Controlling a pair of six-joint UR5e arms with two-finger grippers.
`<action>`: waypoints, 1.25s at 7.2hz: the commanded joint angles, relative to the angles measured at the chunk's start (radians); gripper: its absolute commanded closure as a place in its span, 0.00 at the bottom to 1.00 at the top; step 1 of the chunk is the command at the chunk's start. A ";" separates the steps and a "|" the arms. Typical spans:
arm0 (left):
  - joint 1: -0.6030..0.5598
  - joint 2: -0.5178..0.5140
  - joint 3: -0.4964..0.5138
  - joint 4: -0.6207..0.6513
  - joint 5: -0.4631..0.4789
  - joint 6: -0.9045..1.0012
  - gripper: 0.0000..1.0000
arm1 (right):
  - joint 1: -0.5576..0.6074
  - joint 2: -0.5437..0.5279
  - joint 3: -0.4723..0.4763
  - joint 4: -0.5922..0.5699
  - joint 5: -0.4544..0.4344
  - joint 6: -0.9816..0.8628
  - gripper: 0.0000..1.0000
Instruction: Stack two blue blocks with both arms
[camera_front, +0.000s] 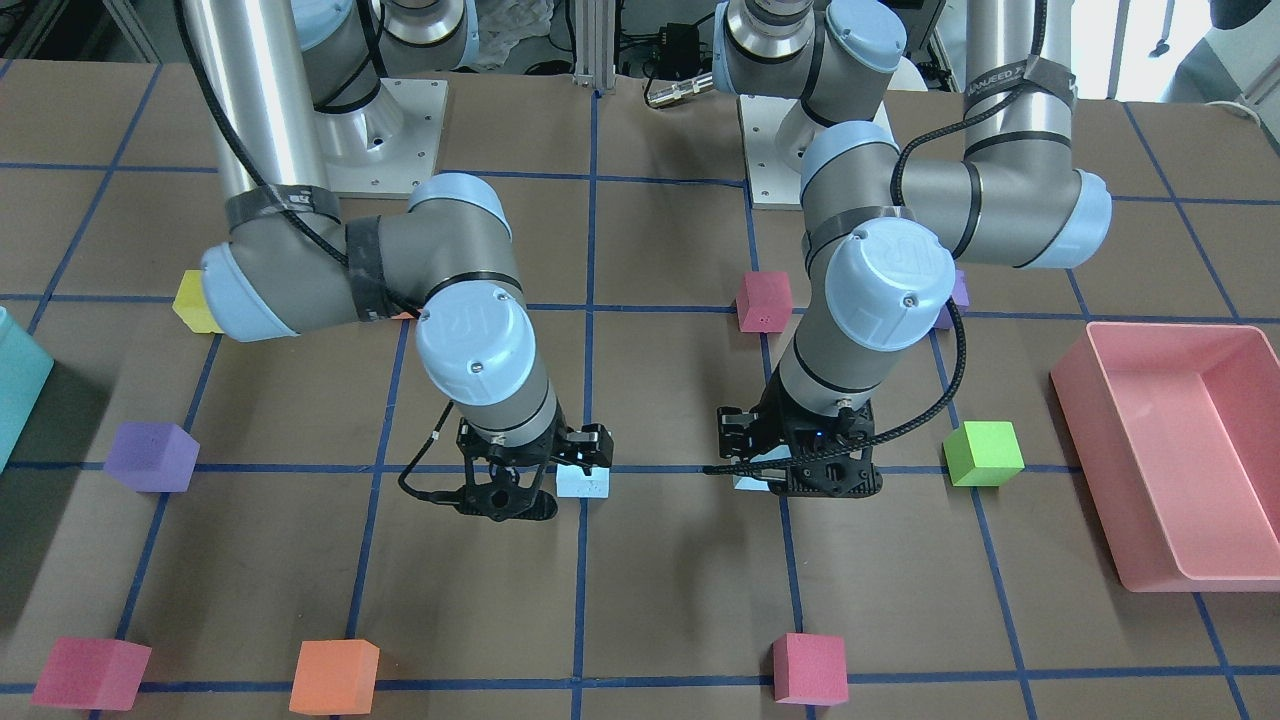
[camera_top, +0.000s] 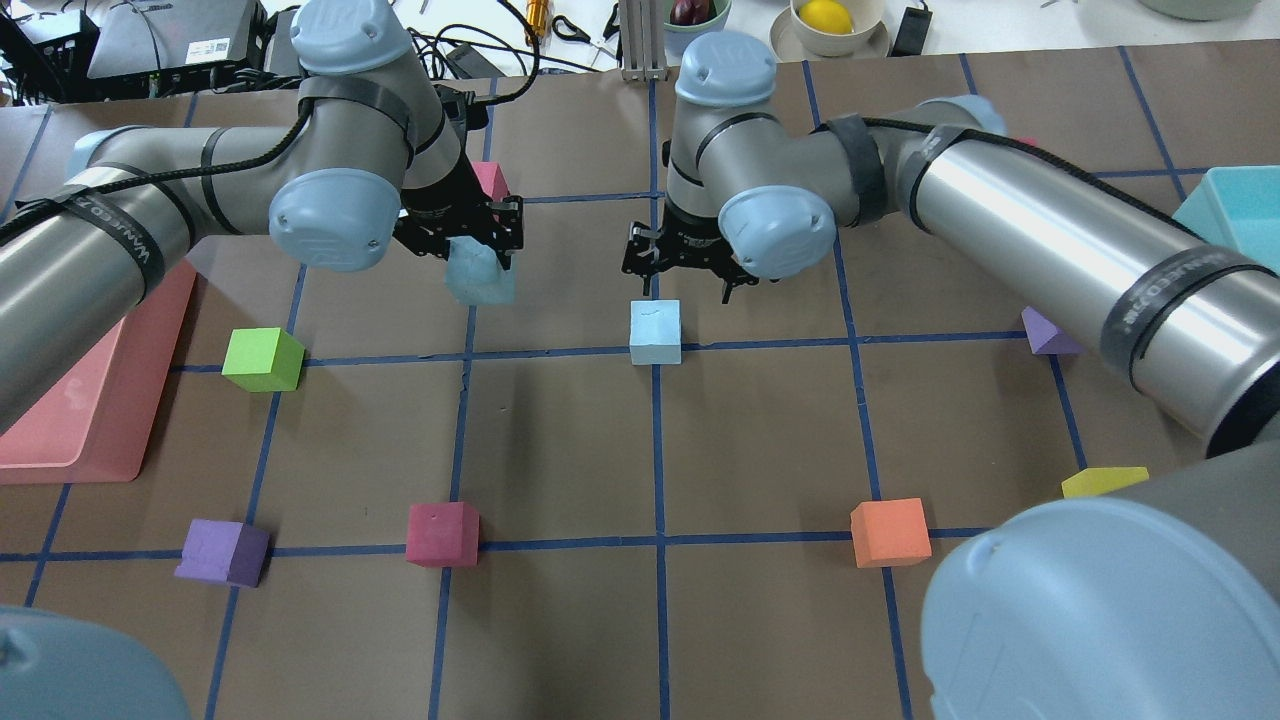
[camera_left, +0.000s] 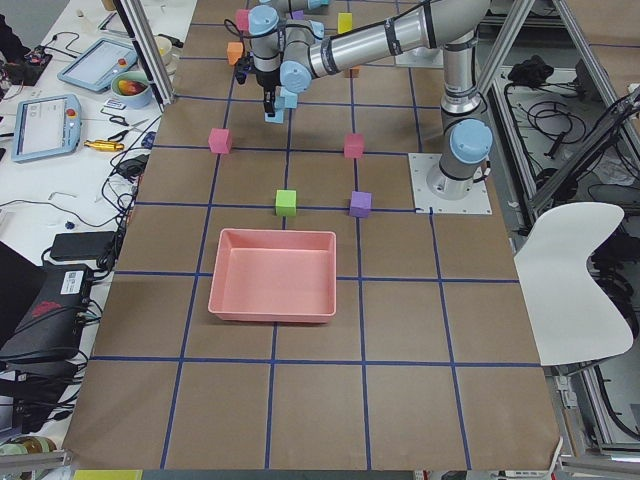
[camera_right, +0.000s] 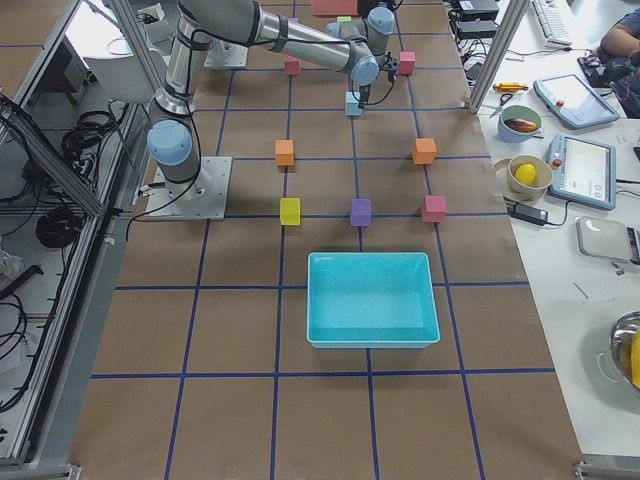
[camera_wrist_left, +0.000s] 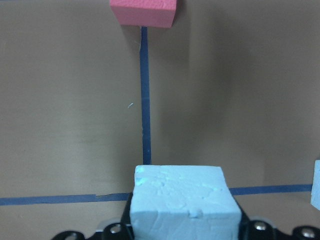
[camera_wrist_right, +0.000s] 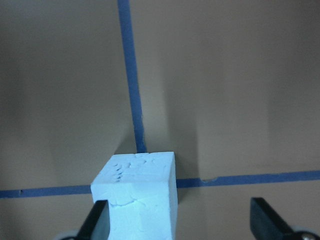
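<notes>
Evenly, loose blue block (camera_top: 655, 332) sits square to tape lines (camera_top: 560, 352).

Pale blue blocks (camera_top: 655, 332); brown table (camera_top: 560, 440) crossed by dark-blue lines (camera_top: 659, 455).

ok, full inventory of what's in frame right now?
blue blocks: 2, pale blue; one held in the left gripper, one on the table by the right gripper
red-pink cubes: 3, spread over the table
orange cubes: 2, robot's right half
purple cubes: 2, one on each half
yellow cube: 1, robot's right half
green cube: 1, beside the pink bin
pink bin: 1, robot's left end
teal bin: 1, robot's right end
table: 1, brown, blue tape grid
left arm, right arm: grey, light-blue caps
left gripper: black, shut on a blue block
right gripper: black, open
</notes>
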 joint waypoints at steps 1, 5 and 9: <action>-0.054 -0.009 0.002 0.007 0.001 -0.064 1.00 | -0.145 -0.069 -0.063 0.170 -0.002 -0.101 0.00; -0.200 -0.075 0.079 0.038 -0.002 -0.281 1.00 | -0.319 -0.265 -0.051 0.309 -0.005 -0.263 0.00; -0.260 -0.130 0.080 0.116 0.005 -0.297 1.00 | -0.304 -0.409 -0.033 0.423 -0.154 -0.255 0.00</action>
